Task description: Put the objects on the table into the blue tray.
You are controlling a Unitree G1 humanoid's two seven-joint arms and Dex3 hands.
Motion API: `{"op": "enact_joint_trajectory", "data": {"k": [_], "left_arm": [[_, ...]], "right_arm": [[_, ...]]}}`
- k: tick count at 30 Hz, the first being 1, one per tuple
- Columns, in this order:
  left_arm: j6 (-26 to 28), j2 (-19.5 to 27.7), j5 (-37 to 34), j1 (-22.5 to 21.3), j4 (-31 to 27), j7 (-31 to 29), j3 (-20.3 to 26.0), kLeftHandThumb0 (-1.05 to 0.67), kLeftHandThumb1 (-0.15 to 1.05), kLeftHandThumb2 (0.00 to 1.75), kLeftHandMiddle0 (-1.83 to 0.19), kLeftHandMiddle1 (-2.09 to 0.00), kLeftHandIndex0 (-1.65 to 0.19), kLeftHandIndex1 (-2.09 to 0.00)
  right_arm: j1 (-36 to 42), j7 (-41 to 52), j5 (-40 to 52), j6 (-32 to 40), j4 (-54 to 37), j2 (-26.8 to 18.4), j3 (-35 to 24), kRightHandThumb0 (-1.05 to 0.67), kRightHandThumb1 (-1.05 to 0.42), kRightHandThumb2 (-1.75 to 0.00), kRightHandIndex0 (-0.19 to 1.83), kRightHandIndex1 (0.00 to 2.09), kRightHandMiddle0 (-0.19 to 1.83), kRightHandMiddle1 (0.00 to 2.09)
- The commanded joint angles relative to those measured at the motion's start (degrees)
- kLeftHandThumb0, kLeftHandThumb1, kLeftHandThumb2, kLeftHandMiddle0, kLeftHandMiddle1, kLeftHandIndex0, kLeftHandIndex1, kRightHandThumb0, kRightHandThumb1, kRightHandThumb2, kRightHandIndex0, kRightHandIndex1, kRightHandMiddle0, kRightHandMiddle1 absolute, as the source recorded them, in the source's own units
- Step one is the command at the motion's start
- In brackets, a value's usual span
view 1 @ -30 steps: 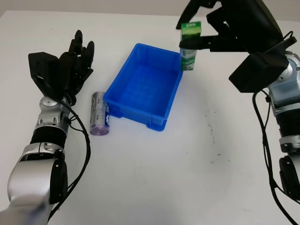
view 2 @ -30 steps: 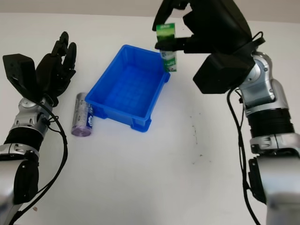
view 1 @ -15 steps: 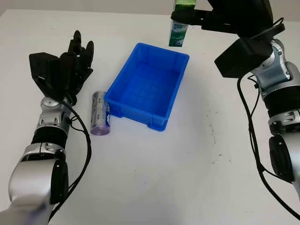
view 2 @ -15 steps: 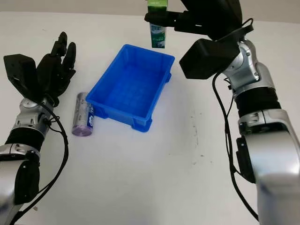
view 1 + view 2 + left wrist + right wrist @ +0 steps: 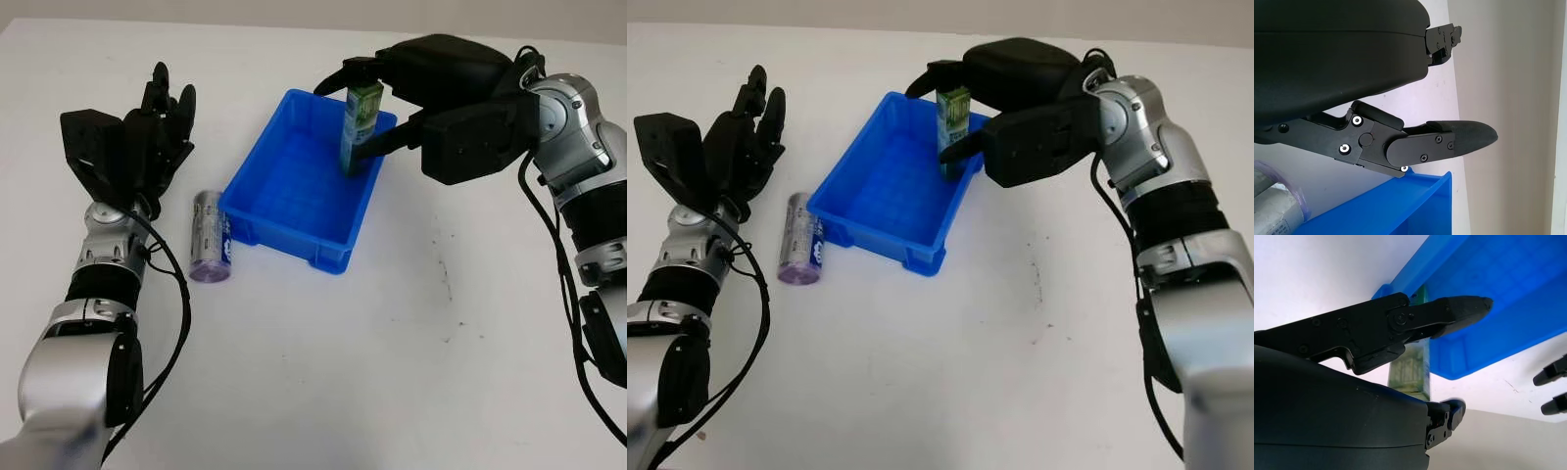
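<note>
My right hand (image 5: 341,119) is opening around an upright green carton (image 5: 362,113). The carton's lower end dips inside the blue tray (image 5: 294,211) by the tray's right wall, near the far corner. I cannot tell whether it touches the tray floor. The right wrist view shows the carton (image 5: 1409,369) between my spread black fingers (image 5: 1449,311), with the tray (image 5: 1508,298) beyond. A silver and purple can (image 5: 208,237) lies on its side on the table just left of the tray. My left hand (image 5: 167,103) is open, raised above the table left of the can.
The white table (image 5: 392,372) spreads bare in front of and to the right of the tray. The tray itself holds nothing besides the carton. In the left wrist view the can's end (image 5: 1273,203) and a tray corner (image 5: 1400,210) lie under the hand.
My right hand has brought the carton down and toward me, from high above the tray's far rim into the tray. The left arm and the can have stayed put.
</note>
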Motion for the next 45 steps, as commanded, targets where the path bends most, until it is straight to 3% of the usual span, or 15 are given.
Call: {"op": "enact_joint_trajectory", "data": {"k": [1,12,18,25,34,38,45], "left_arm": [[-0.43,-0.15,0.28,0.39,-0.84,-0.20,-0.38,-0.66,1.05,0.58,0.19,0.00,0.19,0.00],[-0.47,-0.20,0.30,0.42,-0.57,-0.14,-0.53,-0.67,1.05,0.57,0.19,0.00,0.19,0.00],[-0.31,-0.26,0.35,0.33,-0.36,0.17,-0.51,-0.68,1.05,0.57,0.19,0.00,0.19,0.00],[-0.45,-0.03,0.91,0.27,-0.28,0.12,-0.90,-0.70,1.05,0.56,0.19,0.00,0.19,0.00],[-0.16,0.18,1.01,0.39,-0.36,-0.37,-1.00,-0.73,1.05,0.53,0.19,0.00,0.19,0.00],[-1.01,2.32,1.63,1.44,-1.87,-3.18,-1.50,-0.73,1.05,0.52,0.19,0.00,0.19,0.00],[-3.70,11.61,3.95,4.15,-7.63,-12.95,-3.04,-0.79,1.05,0.40,0.19,-0.02,0.16,-0.04]], "right_arm": [[1.11,-0.55,1.65,-0.11,-2.08,-0.34,-1.69,-0.83,-1.05,-0.28,-0.19,0.01,-0.12,0.03],[4.69,-13.06,11.27,-1.17,-2.19,3.01,-11.20,-0.86,-1.05,-0.65,-0.17,0.05,-0.16,0.03],[5.67,-18.73,18.70,0.22,1.67,5.24,-18.03,-0.78,-1.05,-0.68,-0.19,0.01,-0.18,0.03],[8.31,-18.44,28.38,11.16,2.56,6.54,-24.88,-0.80,-1.05,-0.66,-0.19,0.00,-0.19,0.00],[17.13,-16.15,30.50,19.62,-2.17,7.64,-25.78,-0.69,-1.05,-0.75,-0.19,0.00,-0.19,0.00],[19.71,-16.20,30.42,21.47,-5.58,8.34,-25.77,-0.71,-1.05,-0.74,-0.19,0.00,-0.19,0.00],[20.92,-16.73,29.68,24.43,-7.63,8.62,-25.70,-0.72,-1.05,-0.73,-0.19,0.00,-0.19,0.00]]}}
